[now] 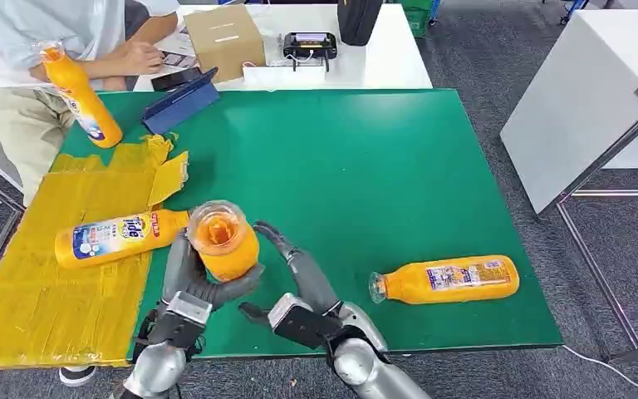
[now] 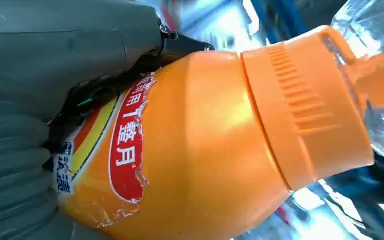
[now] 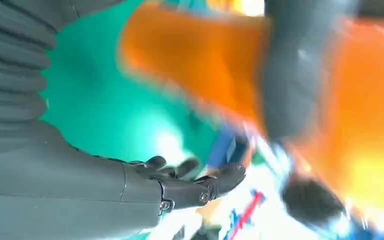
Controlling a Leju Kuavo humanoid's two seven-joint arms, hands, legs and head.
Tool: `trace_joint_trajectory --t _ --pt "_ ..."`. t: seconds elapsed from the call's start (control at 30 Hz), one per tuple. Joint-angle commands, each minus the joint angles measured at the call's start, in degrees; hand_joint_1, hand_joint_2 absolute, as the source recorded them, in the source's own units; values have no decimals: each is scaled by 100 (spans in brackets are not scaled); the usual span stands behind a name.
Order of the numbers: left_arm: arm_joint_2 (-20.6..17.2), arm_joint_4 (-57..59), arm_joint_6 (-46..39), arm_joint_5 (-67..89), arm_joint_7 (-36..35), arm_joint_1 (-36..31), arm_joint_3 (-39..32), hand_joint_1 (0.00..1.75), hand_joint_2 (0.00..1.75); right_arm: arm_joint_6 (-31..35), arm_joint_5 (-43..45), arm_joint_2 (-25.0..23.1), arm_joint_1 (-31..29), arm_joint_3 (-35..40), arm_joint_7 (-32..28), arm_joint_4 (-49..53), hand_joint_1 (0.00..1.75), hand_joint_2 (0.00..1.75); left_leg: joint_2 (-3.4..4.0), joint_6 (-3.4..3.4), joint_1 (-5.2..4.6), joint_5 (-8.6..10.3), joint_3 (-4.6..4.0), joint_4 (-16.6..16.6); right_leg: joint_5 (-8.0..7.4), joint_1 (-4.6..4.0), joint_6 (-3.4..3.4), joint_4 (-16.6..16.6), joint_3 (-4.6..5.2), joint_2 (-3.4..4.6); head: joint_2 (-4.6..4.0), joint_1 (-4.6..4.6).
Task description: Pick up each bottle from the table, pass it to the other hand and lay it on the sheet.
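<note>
Bottles are the job here, and the green table (image 1: 399,166) carries them, spreading ahead of both hands. Its near-left corner, just left of the left hand (image 1: 189,287), is covered by the yellow sheet (image 1: 41,291). One orange bottle (image 1: 120,238) lies flat on that sheet, its cap end close to the left hand. A second lying bottle (image 1: 449,279) rests on bare green well to the right of the right hand (image 1: 299,278). A third bottle (image 1: 79,96) stands tilted at the sheet's far edge, beside a seated person (image 1: 58,50). The held bottle (image 1: 224,241) is raised over the table between the two hands, its clear-capped top toward the head camera; the left hand is wrapped around its body and grasps it. The right hand sits just beside it with fingers spread and curved, touching nothing that I can tell.
</note>
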State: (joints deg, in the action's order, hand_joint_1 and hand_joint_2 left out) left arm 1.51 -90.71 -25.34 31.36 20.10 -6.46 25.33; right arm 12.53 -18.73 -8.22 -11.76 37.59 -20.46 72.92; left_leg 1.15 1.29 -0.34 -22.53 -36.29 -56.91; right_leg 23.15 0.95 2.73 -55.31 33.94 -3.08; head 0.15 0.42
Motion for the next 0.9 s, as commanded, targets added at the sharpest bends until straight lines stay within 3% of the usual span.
trace_joint_trajectory --t 0.03,0.17,0.23,0.3,0.37,0.47,0.5,0.67,0.77,0.9 --pt "-656 1533 -34 4780 -2370 -1082 -364 175 175 471 -562 572 463 -1214 57 1848 0 0 -29 -8 5 -6 24 1 13 0 -11 1 -32 1 0 -2" --pt "-884 2223 302 5864 -2986 -1427 -332 175 175 441 -782 493 487 -1378 120 2058 0 0 -25 -13 6 -6 28 1 11 -2 -14 -1 -36 8 0 2" --pt "-1552 2767 1134 5864 -3924 -1988 760 175 175 535 -929 493 474 -1416 117 2130 0 0 -16 -13 7 -9 28 1 9 -3 -13 0 -34 16 0 0" --pt "-1632 3649 1535 5864 -3909 -2380 806 175 175 596 -1177 525 416 -1412 191 2205 0 0 -36 -19 12 -4 27 -3 13 -8 -17 -5 -37 -2 0 0" --pt "-1621 4302 1221 5864 -3780 -2608 752 175 175 639 -1259 520 403 -1422 241 2239 0 0 -23 -15 8 2 21 2 5 -4 -10 -1 -22 0 0 0" --pt "-1608 4349 1178 5864 -3768 -2624 750 175 175 643 -1262 518 408 -1420 245 2234 0 0 -2 -13 8 2 14 1 0 -7 -6 -3 -13 15 0 0" --pt "-1659 4402 1656 5864 -3946 -2687 928 175 175 693 -1369 538 388 -1395 244 2211 0 0 -2 -19 14 -6 27 -5 8 -10 -12 -7 -27 26 0 0" --pt "-1743 5910 1934 5849 -3670 -3129 514 175 175 789 -1877 688 208 -1310 513 2059 0 0 13 -20 14 -4 30 -4 5 -9 -12 -4 -31 33 0 0" --pt "-1736 6128 1835 5818 -3573 -3132 330 175 175 770 -1936 733 178 -1319 556 2008 0 0 41 -20 11 -6 35 1 -4 -8 -14 -3 -33 66 0 0" --pt "-1669 6131 1877 5852 -3583 -3128 272 175 175 765 -1974 749 184 -1308 583 2008 0 0 30 -30 14 2 33 -2 -11 -11 -36 -9 -24 45 0 0"
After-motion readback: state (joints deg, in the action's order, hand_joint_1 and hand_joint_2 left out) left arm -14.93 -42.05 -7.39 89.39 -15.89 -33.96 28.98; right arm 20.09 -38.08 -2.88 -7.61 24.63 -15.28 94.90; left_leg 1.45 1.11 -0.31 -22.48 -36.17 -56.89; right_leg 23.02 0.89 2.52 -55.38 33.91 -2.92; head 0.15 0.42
